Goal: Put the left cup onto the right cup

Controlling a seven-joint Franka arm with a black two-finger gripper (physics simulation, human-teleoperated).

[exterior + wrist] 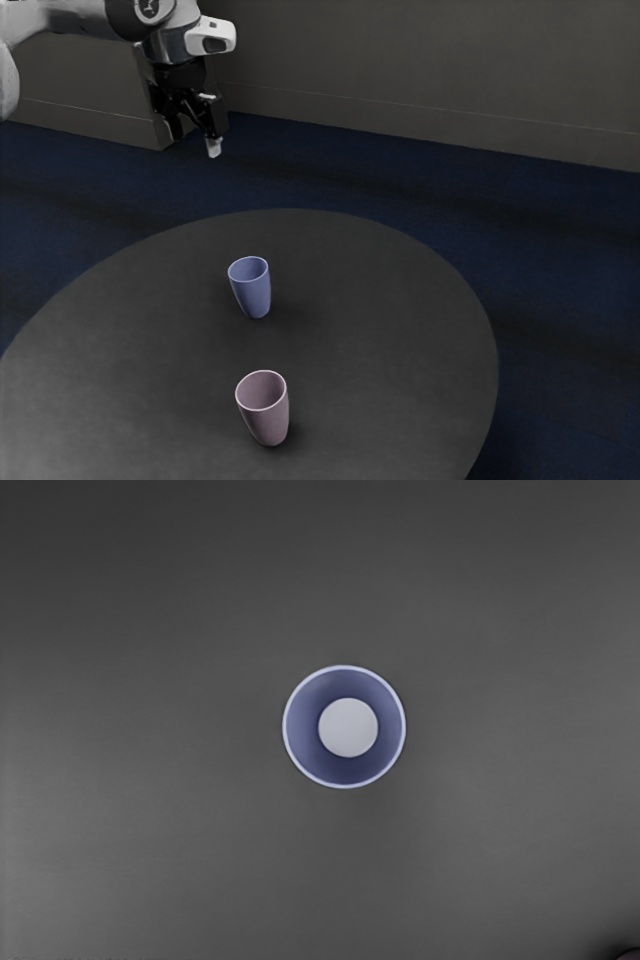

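A blue cup (250,286) stands upright near the middle of the round dark table (400,330). A mauve cup (263,406) stands upright nearer the table's front edge. My gripper (196,137) hangs high above the table, toward the exterior view's upper left, well above the blue cup. Its fingers are open and hold nothing. In the wrist view I look straight down into the blue cup (344,726), with its pale bottom inside the blue rim.
Dark blue floor (500,210) surrounds the table, and a grey wall (450,70) runs behind. A grey box-like base (90,100) sits by the wall behind the arm. Bare tabletop (120,780) lies all around the blue cup.
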